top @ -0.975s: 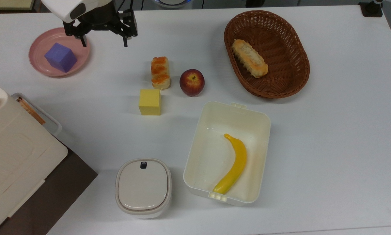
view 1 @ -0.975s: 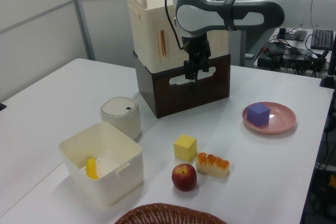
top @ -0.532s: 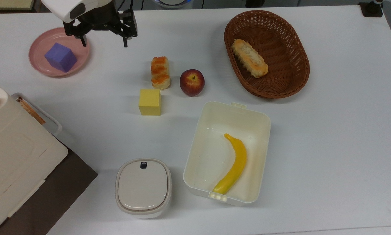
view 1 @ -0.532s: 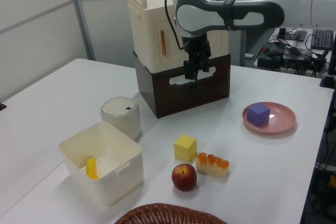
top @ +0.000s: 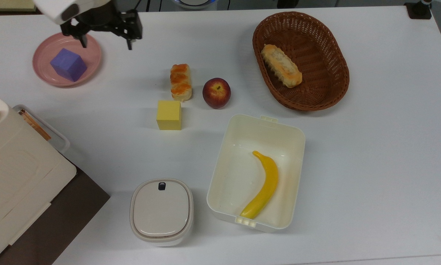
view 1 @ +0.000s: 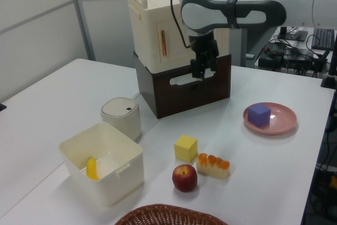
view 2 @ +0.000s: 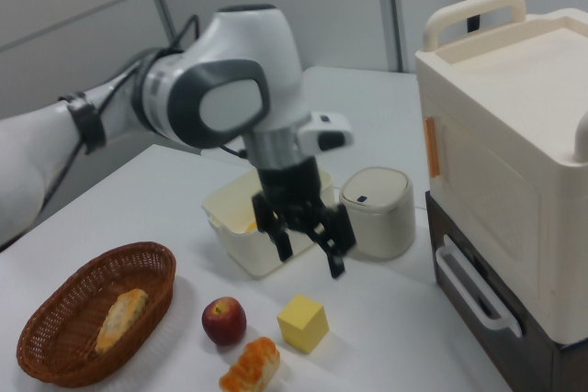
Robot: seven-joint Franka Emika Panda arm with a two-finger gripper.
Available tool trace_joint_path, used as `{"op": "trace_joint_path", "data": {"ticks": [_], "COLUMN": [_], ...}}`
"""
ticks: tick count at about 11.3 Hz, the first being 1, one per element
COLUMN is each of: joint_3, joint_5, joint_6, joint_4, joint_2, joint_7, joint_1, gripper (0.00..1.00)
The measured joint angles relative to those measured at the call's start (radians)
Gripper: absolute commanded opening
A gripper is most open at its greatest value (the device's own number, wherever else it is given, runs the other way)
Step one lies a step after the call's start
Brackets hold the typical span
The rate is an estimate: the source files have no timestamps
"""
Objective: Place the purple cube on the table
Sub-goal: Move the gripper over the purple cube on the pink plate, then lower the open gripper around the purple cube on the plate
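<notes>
The purple cube rests inside a pink round plate at the far-left corner of the white table. My gripper hangs open and empty above the table, its left finger over the plate's rim, just to the top view's right of the cube. In the left view the gripper is high above the tabletop, to the left view's left of the cube and plate. The right view shows the gripper with its fingers spread wide.
Mid-table sit a yellow cube, a bread piece and an apple. A wicker basket holds bread. A cream box holds a banana. A lidded pot and a large cream case stand nearby.
The gripper has shifted toward the top view's left, closer to the plate and cube. It stays open. Nothing else moved.
</notes>
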Motion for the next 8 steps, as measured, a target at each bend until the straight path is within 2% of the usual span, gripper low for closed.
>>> {"op": "trace_joint_path", "data": {"ticks": [3,8], "joint_3": [-0.001,-0.004], "joint_5": [0.000,-0.001], "joint_6": [-0.003,0.001], "joint_4": [-0.023,-0.046], "joint_2": [0.029,0.130], "joint_7": [-0.006,-0.063], "joint_1": [-0.097,-0.289], "gripper": [1.00,1.00]}}
